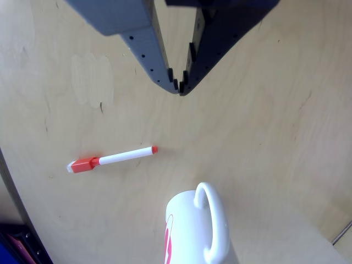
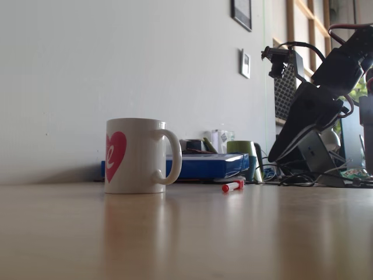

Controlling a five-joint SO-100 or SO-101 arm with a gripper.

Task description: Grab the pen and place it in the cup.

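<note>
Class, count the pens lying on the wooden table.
1. The pen lies flat on the table, apart from the cup, left of it in the other view. None seem hidden.

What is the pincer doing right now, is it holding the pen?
Pincer: closed, tips together, holding nothing; the pen lies on the table, apart from it.

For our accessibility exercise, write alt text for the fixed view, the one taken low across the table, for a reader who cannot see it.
A white mug with a red heart on its side stands upright on a wooden table, handle to the right. A small red-capped pen lies on the table to its right, apart from it. At the far right a dark robot arm slants above the table.
</note>
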